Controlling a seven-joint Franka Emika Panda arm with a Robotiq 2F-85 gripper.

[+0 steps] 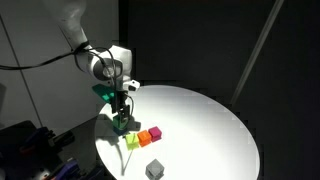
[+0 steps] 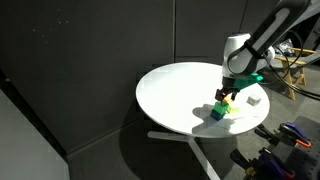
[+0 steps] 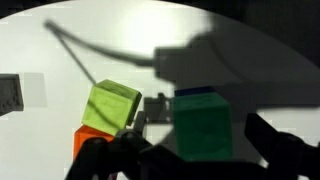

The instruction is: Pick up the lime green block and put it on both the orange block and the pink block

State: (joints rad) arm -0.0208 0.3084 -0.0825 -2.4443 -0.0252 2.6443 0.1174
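Note:
The green block [image 3: 203, 125] stands on top of a dark blue block [image 3: 195, 92] near the table's edge; it also shows in an exterior view [image 1: 122, 125]. My gripper [image 3: 193, 140] hangs just above it, open, with a finger on each side and a gap to each. The orange block [image 1: 145, 137] and the pink block [image 1: 156, 132] sit side by side, touching, a little away from the gripper. In the wrist view only a corner of the orange block [image 3: 85, 140] shows, and the pink block is out of view.
A paler yellow-green cube [image 3: 110, 107] lies against the orange block, close to my left finger. A grey cube [image 1: 153, 169] sits near the edge of the round white table [image 1: 210, 120]. The surroundings are dark.

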